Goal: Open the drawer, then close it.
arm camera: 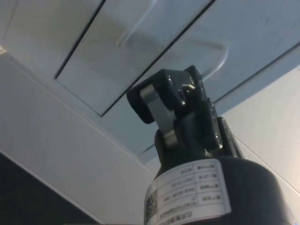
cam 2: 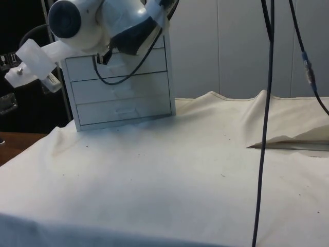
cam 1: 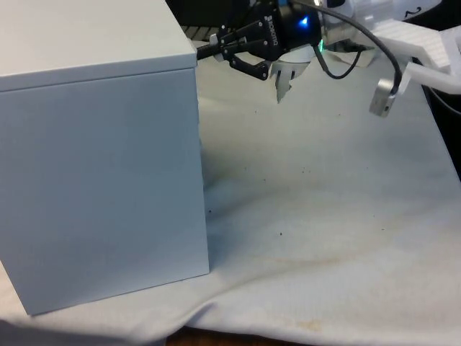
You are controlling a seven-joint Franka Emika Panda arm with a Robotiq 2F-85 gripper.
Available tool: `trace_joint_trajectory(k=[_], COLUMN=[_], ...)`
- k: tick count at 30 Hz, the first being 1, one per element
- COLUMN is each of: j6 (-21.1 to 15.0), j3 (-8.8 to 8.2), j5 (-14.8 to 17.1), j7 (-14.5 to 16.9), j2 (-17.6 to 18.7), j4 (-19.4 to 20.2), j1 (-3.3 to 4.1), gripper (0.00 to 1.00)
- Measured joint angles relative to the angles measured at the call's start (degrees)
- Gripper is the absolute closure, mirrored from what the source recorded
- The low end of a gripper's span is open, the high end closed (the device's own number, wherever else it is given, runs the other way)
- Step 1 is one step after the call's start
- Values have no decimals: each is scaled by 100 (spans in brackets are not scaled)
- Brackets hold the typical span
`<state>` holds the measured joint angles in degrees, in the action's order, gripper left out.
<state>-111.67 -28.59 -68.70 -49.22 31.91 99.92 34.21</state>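
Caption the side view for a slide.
White arm reaching to the grey chest of drawers, all drawers shut, on the white cloth.

chest of drawers (cam 1: 101,158) side-on in the front view, drawer fronts hidden, gripper (cam 1: 216,50) fingertips hidden

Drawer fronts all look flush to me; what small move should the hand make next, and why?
Probably ease the black two-finger hand back, away from the shut drawers. The white chest of drawers has its drawers shut, and the hand sits close to the front without gripping anything.
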Motion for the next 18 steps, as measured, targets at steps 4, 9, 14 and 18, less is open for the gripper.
trace_joint_trajectory(k=[4, 9, 14, 18], j6=[172, 447, 647, 808], j3=[80, 235, 350, 441], j5=[0, 0, 0, 0], j7=[-11, -52, -69, -86], j2=[-63, -201, -281, -327], j4=[11, 74, 80, 86], j1=[29, 69, 92, 109], gripper=[100, 100, 100, 100])
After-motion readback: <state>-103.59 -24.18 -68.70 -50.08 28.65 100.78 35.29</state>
